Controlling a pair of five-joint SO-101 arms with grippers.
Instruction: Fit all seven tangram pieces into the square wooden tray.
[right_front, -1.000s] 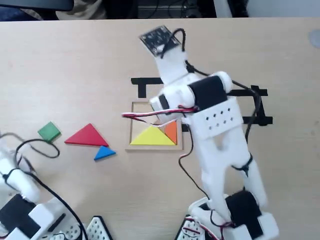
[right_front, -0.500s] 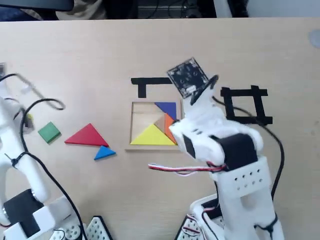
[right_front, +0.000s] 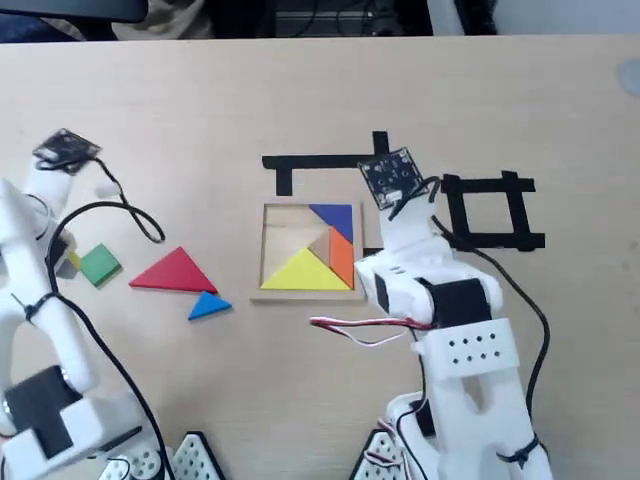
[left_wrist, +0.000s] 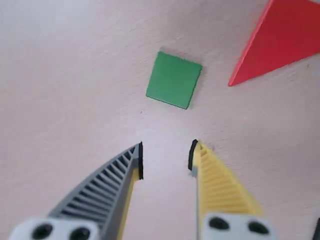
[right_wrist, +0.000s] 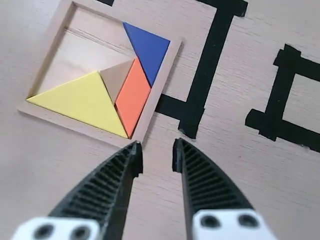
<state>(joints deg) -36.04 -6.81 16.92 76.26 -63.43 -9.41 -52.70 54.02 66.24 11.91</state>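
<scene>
The square wooden tray (right_front: 310, 295) lies mid-table and holds a yellow triangle (right_front: 302, 271), an orange piece (right_front: 343, 262), a blue triangle (right_front: 336, 217) and a tan triangle (right_wrist: 116, 80). Left of it on the table lie a green square (right_front: 98, 264), a red triangle (right_front: 173, 271) and a small blue triangle (right_front: 209, 305). My left gripper (left_wrist: 166, 155) hovers open and empty just short of the green square (left_wrist: 174, 80), with the red triangle (left_wrist: 280, 40) beyond. My right gripper (right_wrist: 155, 152) is open and empty beside the near right corner of the tray (right_wrist: 47, 50).
Black tape marks (right_front: 490, 212) lie behind and to the right of the tray. The right arm (right_front: 440, 300) stands over the table near the tray's right side. Cables trail from the left arm (right_front: 40, 300). Bare table stretches along the far side.
The right arm has drawn back from above the tray toward its near right corner, uncovering the blue triangle. The left arm has swung up from the near left corner to the green square.
</scene>
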